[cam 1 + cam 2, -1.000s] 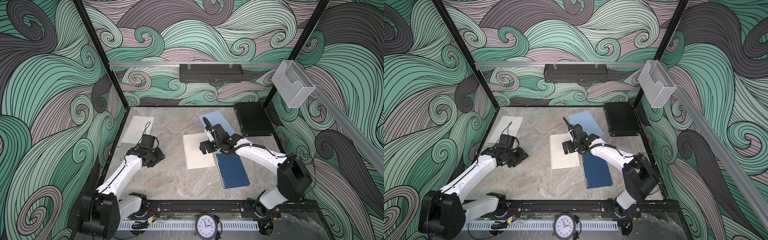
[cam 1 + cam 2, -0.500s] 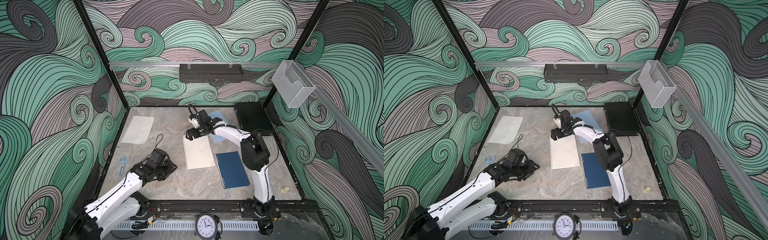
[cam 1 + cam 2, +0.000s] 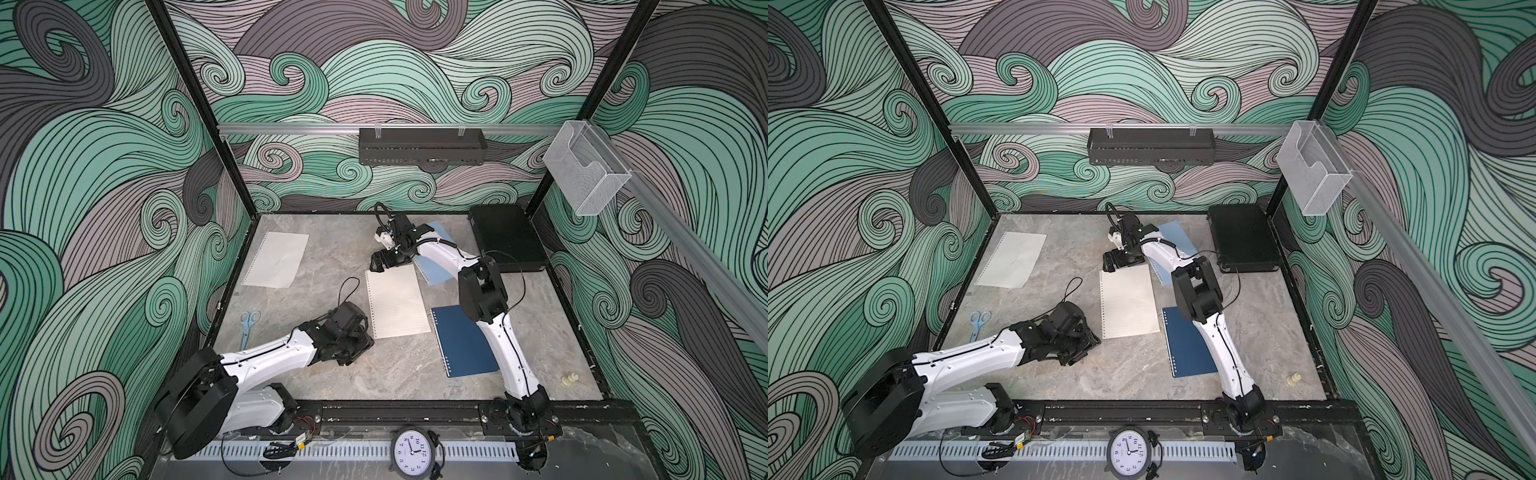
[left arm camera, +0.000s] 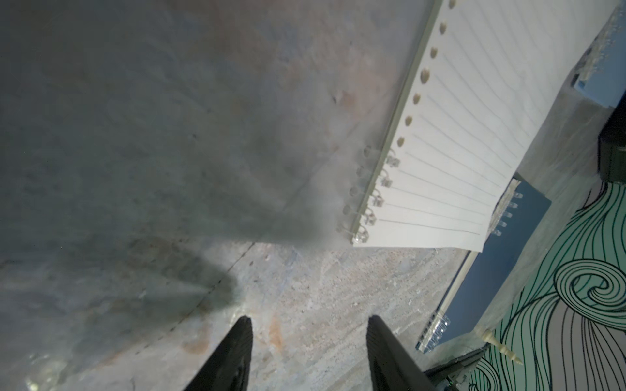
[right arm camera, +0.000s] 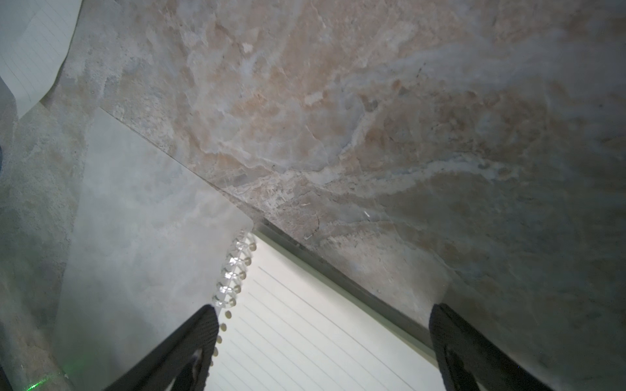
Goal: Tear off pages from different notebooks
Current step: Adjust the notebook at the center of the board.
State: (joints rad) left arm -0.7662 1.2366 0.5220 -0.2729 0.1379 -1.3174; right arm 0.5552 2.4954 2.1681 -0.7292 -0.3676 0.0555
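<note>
middle notebook (image 3: 397,305) laid at the centre of the table (image 3: 345,253), rear notebook (image 3: 435,272) set just behind it to the right, front notebook (image 3: 463,340) placed just beside its right edge, loose page (image 3: 276,259) laid at the rear left, scissors (image 3: 248,328) set before that page, case (image 3: 507,237) placed in the rear right corner

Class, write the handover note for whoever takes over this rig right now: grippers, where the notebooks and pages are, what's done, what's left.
Left gripper: open, empty, beside the cream notebook's near spiral corner.
Right gripper: wide open, empty, over that notebook's far edge.
Light blue notebook: far side, closed. Navy notebook: near right, closed.
Done: one page lies loose at far left.
Left: no page is gripped now; tear pages from the notebooks.
</note>
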